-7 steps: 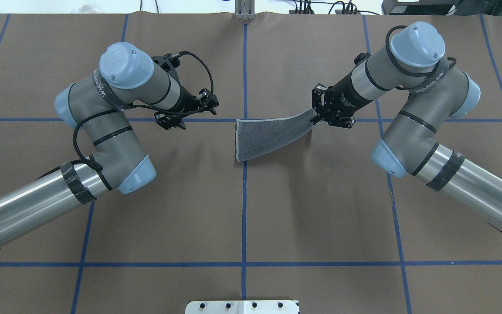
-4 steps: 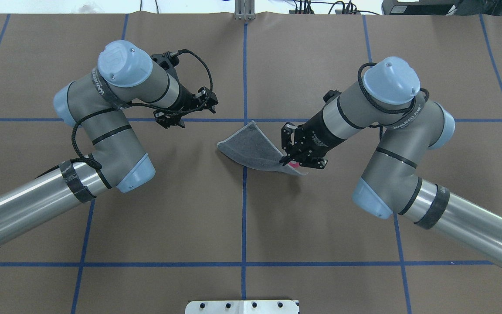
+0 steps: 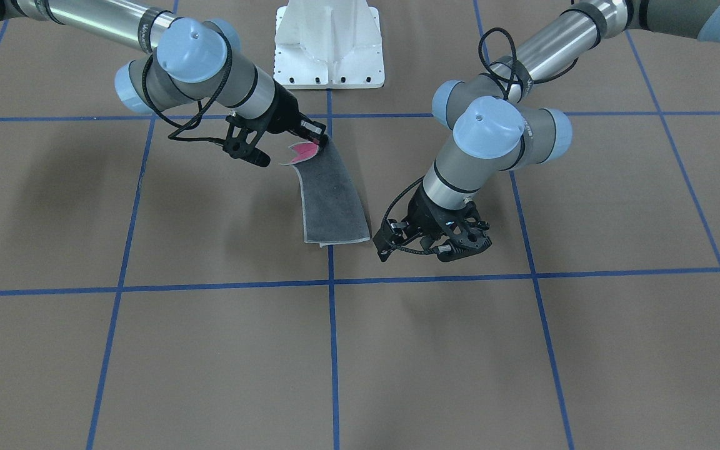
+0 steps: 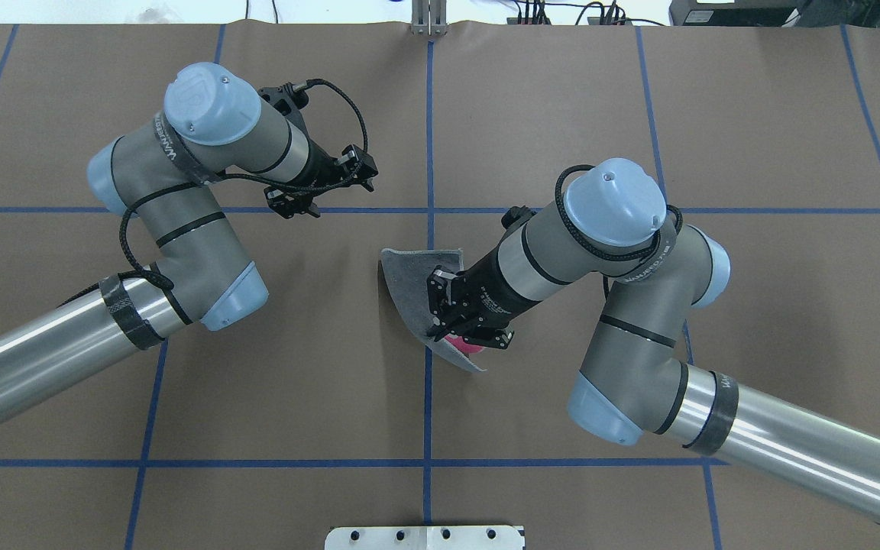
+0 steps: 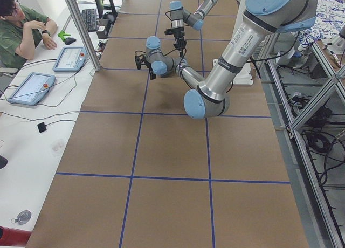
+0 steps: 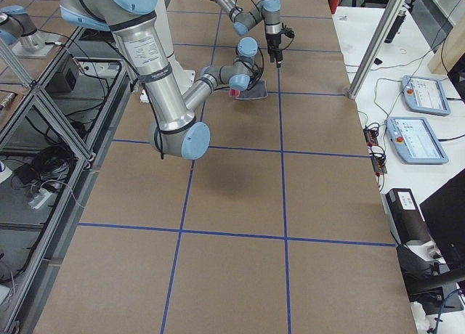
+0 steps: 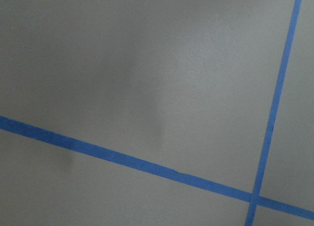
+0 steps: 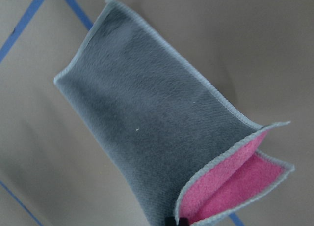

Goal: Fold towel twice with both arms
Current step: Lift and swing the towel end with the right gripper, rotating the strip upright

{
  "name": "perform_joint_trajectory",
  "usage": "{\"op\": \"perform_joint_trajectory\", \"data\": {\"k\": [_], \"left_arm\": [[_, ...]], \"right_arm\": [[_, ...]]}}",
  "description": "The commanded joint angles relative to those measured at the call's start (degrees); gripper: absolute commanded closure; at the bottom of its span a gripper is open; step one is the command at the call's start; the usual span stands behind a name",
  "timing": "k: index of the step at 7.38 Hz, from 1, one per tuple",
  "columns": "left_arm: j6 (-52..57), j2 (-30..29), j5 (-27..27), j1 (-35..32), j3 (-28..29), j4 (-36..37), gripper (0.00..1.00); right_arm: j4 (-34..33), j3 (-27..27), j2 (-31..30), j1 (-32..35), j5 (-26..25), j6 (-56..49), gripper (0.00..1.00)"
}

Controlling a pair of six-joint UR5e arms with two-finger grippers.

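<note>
Towel (image 4: 409, 284) — one end pinched in the right gripper (image 4: 438, 334) — has been swung toward the bench's robot-side edge, but the second fold is judged not yet begun.

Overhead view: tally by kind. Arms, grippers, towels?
Arms: 2 (left arm, right arm)
Grippers: 2 (left gripper, right gripper)
Towels: 1 (towel)
Total: 5
</note>
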Motion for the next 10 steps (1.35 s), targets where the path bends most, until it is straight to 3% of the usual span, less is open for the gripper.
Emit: {"op": "perform_joint_trajectory", "data": {"k": [1,2,7,10], "left_arm": [[0.0,0.0,-0.1,-0.5,0.0,0.0,0.0],[0.1,0.0,-0.2,-0.5,0.0,0.0,0.0],[0.3,0.2,-1.6,-0.4,-0.4,-0.1,0.0],[-0.1,3.7,-5.0,0.4,-5.9,0.0,0.0]], "right_arm": [[0.3,-3.6,3.6,-0.9,-3.0,-0.3,0.85],[0.6,-4.2,3.9,-0.8,-3.1,-0.4,0.01],[0.7,-3.7,5.6,2.5,-3.1,-0.2,0.0],[0.5,-3.8,5.1,7.7,-3.1,-1.3,0.0]]}}
